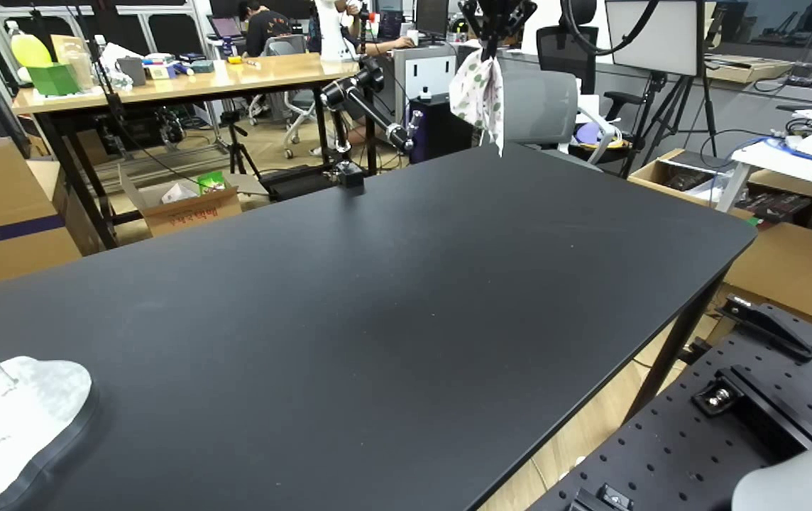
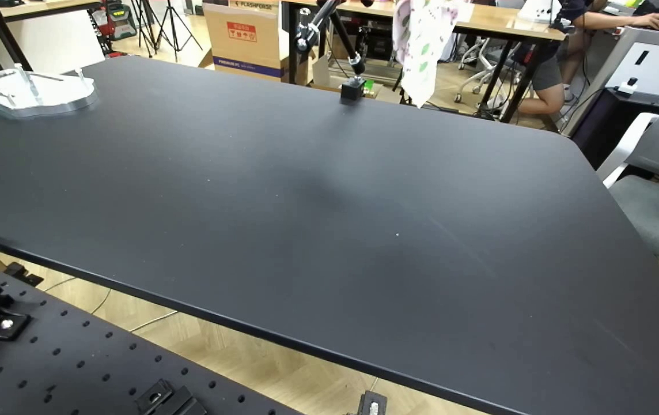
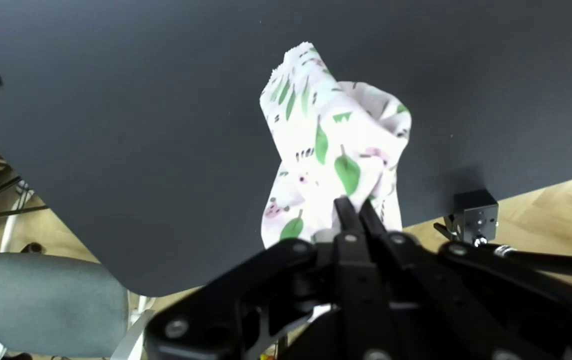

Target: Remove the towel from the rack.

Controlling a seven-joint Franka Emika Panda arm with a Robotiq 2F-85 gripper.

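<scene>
White towel (image 3: 326, 145) in the grip of the end effector (image 3: 355, 205), "PREMIUM PC" on a cardboard box (image 2: 249, 49).

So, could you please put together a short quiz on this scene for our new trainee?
1. Multiple choice: where is the towel relative to the fingers? A) lying apart from them; B) hanging from them; C) balanced on top of them.
2. True or false: the small black mount sits at the edge of the table.
3. Fill the gap: in the wrist view, the leaves printed on the towel are ____ in colour.

Key: 1. B; 2. true; 3. green.
</scene>
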